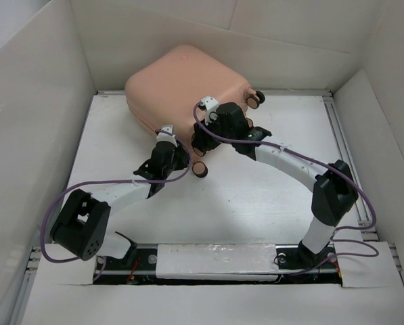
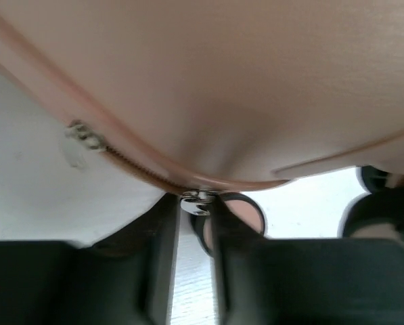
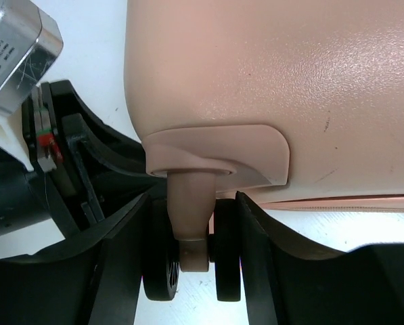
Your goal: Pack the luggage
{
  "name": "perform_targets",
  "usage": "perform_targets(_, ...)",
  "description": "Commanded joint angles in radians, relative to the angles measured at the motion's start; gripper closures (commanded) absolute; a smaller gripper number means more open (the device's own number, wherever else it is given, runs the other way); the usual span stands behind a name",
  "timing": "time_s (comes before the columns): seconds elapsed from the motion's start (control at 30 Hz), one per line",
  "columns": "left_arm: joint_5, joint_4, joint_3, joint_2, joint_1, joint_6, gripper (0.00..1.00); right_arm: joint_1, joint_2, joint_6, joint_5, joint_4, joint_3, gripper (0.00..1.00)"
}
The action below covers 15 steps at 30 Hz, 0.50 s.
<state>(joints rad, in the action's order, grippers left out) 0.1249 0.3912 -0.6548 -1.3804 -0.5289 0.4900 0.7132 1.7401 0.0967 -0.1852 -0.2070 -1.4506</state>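
Note:
The luggage (image 1: 181, 78) is a closed peach-pink hard-shell suitcase lying flat at the back of the table. My left gripper (image 1: 174, 150) is at its near edge. In the left wrist view the left gripper (image 2: 196, 203) is closing on the metal zipper pull (image 2: 196, 198), just under the zipper seam of the luggage (image 2: 256, 81). My right gripper (image 1: 200, 144) is at the suitcase's near right corner. In the right wrist view the right gripper (image 3: 193, 203) is shut on a black twin caster wheel (image 3: 162, 271) under the corner of the luggage (image 3: 289, 68), a finger against each outer side.
A second zipper slider (image 2: 86, 137) sits further left along the seam. Another caster (image 1: 200, 169) stands on the table just in front of the grippers, and one more (image 1: 256, 99) sticks out at the suitcase's right side. White walls (image 1: 32, 135) enclose the table.

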Motion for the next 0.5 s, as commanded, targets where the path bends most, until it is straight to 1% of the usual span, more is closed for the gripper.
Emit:
perform_targets(0.0, 0.071, 0.147, -0.052, -0.02, 0.026, -0.027, 0.87, -0.014, 0.021, -0.031, -0.034, -0.017, -0.018, 0.73)
perform_targets(0.07, 0.099, 0.134, -0.052, -0.02, 0.026, -0.027, 1.0, -0.014, 0.01, -0.031, -0.034, 0.006, -0.004, 0.78)
perform_targets(0.1, 0.108, 0.133, -0.052, -0.029, 0.026, -0.027, 1.0, -0.014, 0.001, -0.031, -0.034, 0.006, 0.01, 0.82)
perform_targets(0.13, 0.119, 0.133, -0.052, -0.029, 0.026, -0.018, 1.0, -0.014, 0.001, -0.031, -0.034, 0.017, 0.01, 0.88)
perform_targets(0.2, 0.157, 0.109, -0.043, -0.029, 0.026, -0.007, 1.0, -0.014, -0.008, -0.022, -0.034, 0.026, 0.021, 0.94)
perform_targets(0.23, 0.171, 0.109, -0.029, -0.017, 0.026, -0.007, 1.0, -0.014, -0.008, -0.022, -0.02, 0.035, 0.03, 1.0)
perform_targets(0.4, 0.284, 0.052, -0.003, 0.021, 0.026, 0.042, 1.0, -0.014, -0.033, -0.022, 0.012, 0.044, 0.073, 1.0)
perform_targets(0.47, 0.213, 0.04, 0.021, 0.021, 0.122, 0.108, 1.0, -0.014, -0.059, -0.022, 0.021, 0.044, 0.094, 1.0)
